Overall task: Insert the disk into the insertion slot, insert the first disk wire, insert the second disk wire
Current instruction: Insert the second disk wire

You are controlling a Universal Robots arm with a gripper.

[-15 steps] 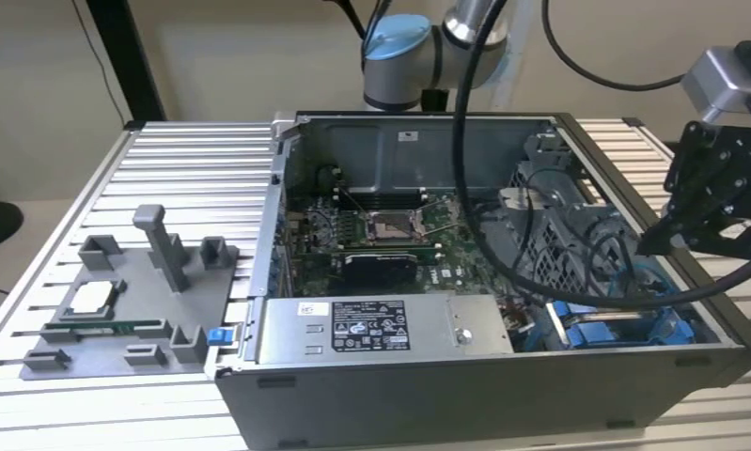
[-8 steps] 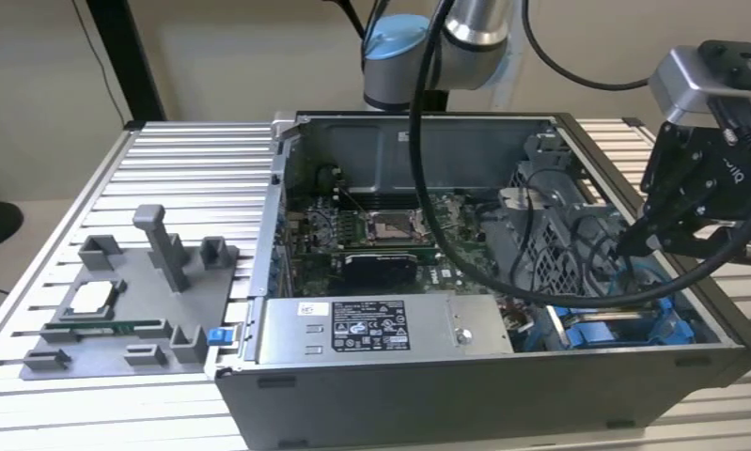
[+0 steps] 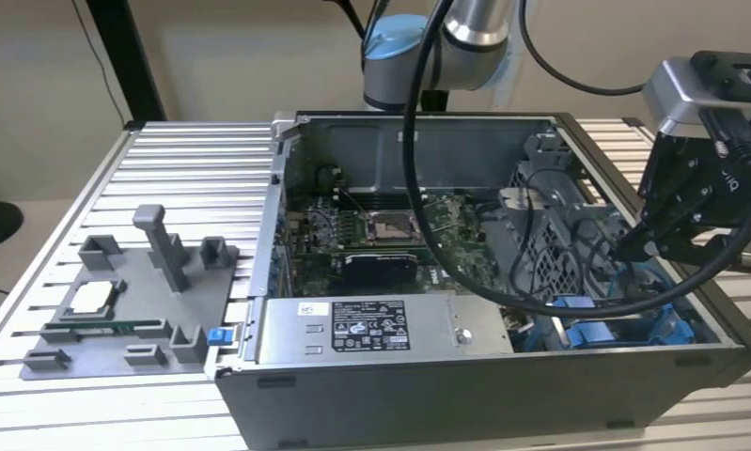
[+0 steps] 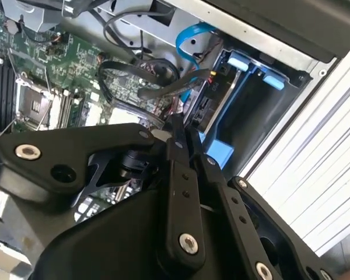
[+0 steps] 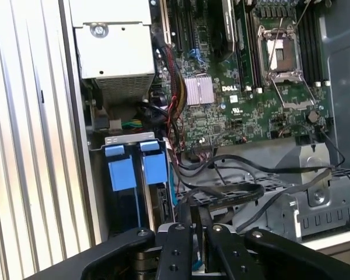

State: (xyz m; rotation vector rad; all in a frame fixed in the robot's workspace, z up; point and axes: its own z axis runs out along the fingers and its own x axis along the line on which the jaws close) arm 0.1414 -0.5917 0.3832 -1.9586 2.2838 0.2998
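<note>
Black gripper (image 4: 184, 137), silver-blue arm (image 3: 438, 42)

Place: a robotics lab or test bench for computer assembly.
Work surface: a ribbed aluminium profile table (image 3: 162, 160) of parallel slats, seen in the exterior view and along the case edge in both wrist views.
Workpiece: an open desktop computer case (image 3: 476, 385) lying on its side, with the green motherboard (image 5: 245, 105) and its empty CPU socket (image 5: 280, 49) exposed, a labelled grey power supply box (image 3: 363, 329), and loose black cables (image 5: 233, 192).
Fixture: a grey moulded parts holder (image 3: 131, 310) with posts and slots, beside the case on the exterior view's left.
Machine: a Universal Robots arm (image 3: 431, 47) rising behind the case.
Backdrop: a plain beige wall (image 3: 225, 56).
</note>
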